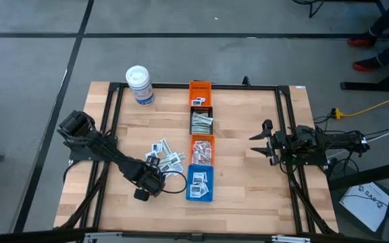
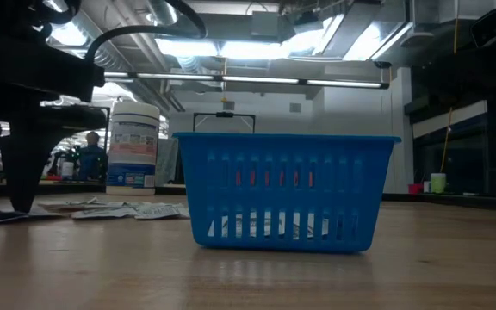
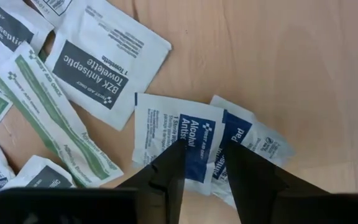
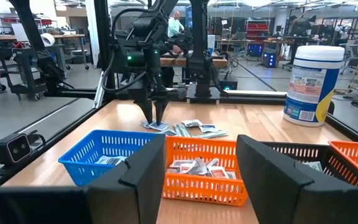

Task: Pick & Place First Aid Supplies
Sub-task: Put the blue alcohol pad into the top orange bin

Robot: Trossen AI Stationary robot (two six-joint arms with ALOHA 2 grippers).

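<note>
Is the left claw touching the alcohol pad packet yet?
Touching, it appears: in the left wrist view the left claw has its fingertips planted on the alcohol pad packet, straddling the blue label.

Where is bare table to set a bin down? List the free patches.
Free: the wood between the bin column and the right gripper, and the strip in front of the blue bin. Also free: between the white tub and the loose packets. Crowded: around those packets, where the left gripper works.
</note>
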